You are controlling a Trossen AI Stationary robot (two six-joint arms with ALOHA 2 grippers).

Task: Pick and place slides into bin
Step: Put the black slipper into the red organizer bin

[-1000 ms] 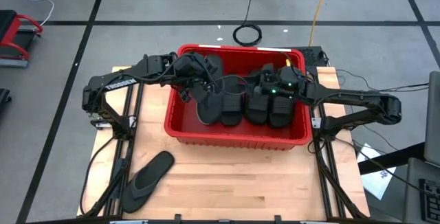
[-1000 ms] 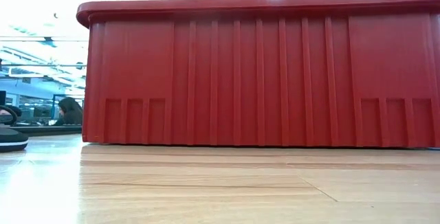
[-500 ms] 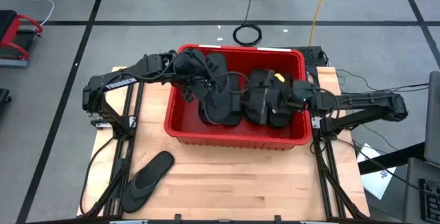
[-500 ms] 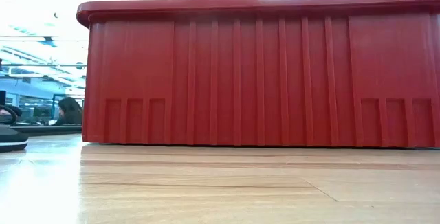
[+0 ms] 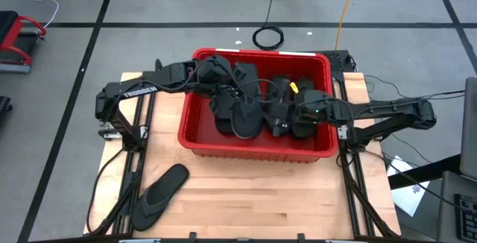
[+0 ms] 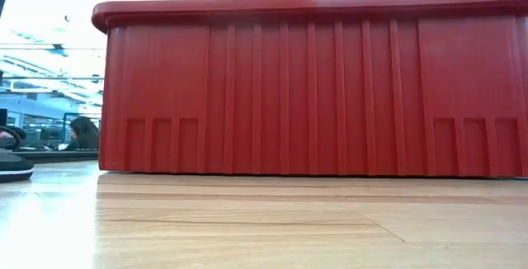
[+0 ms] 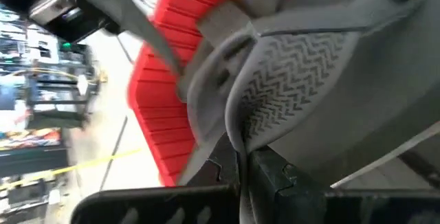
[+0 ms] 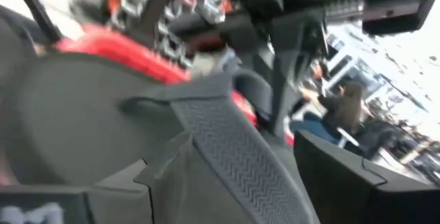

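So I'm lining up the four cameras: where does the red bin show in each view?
High view: the red bin sits centre, at the table's far side.
Low view: its slotted front wall fills most of the picture.
Left wrist view: a red wall shows behind a held slide.
Right wrist view: only a red rim strip.
Shared landmark: the bin's thick red rim.

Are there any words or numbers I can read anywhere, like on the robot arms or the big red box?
White lettering on the dark left robot arm: it reads "TROSSEN".
Large red rectangular plastic bin: no words or numbers show on its ribbed wall.
Black rubber slides in the bin: no readable brand; only a zigzag tread pattern shows in the left wrist view.
Papers beside the table: too small to read.
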